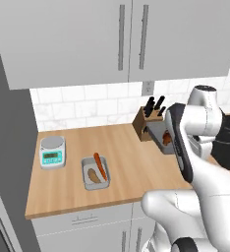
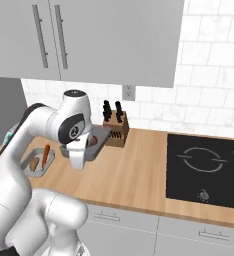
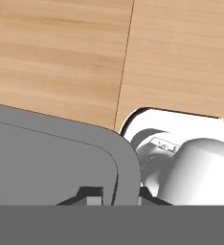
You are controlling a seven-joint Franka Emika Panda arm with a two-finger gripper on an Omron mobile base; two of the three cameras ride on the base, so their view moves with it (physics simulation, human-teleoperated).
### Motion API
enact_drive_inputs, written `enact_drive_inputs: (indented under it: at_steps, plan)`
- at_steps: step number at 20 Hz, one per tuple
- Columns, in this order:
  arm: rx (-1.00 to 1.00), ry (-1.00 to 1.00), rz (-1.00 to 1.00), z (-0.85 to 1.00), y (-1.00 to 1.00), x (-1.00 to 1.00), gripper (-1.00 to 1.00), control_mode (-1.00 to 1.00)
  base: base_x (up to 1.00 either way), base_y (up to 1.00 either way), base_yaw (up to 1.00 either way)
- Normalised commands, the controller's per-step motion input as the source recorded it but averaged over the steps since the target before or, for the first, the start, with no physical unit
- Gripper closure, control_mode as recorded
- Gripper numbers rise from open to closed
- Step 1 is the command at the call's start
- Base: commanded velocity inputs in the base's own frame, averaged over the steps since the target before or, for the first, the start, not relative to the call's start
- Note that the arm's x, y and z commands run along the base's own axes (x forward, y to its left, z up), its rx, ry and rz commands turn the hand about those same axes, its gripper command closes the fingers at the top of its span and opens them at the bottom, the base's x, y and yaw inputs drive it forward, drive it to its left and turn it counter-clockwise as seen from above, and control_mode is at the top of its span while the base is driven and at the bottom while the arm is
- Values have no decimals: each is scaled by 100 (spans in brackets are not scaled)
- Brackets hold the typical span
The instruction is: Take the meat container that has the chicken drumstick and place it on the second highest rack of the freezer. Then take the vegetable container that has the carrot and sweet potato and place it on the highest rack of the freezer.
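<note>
No legible text, not even on the scale (image 1: 52, 150) display.

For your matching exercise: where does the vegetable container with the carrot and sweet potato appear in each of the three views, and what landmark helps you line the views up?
Left base view: vegetable container lies at lower centre on the counter, right of the scale.
Right base view: far left, partly behind the arm.
Hand view: I cannot find it there.
Shared landmark: the knife block against the tiled wall.
</note>
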Motion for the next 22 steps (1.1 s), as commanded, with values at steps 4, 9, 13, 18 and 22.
enact_drive_inputs:
  at_steps: [4, 9, 13, 18, 22]
  plan:
    - [0, -2, 0, 49, 13, -25, 100, -100, 0, 0, 0]
    - [0, -14, 0, 30, 19, -41, 100, -100, 0, 0, 0]
    - [0, -9, 0, 26, 17, -24, 100, -100, 0, 0, 0]
    - [0, -1, 4, 23, 8, -1, 100, -100, 0, 0, 0]
    - [0, 0, 10, 16, 0, 0, 100, -100, 0, 0, 0]
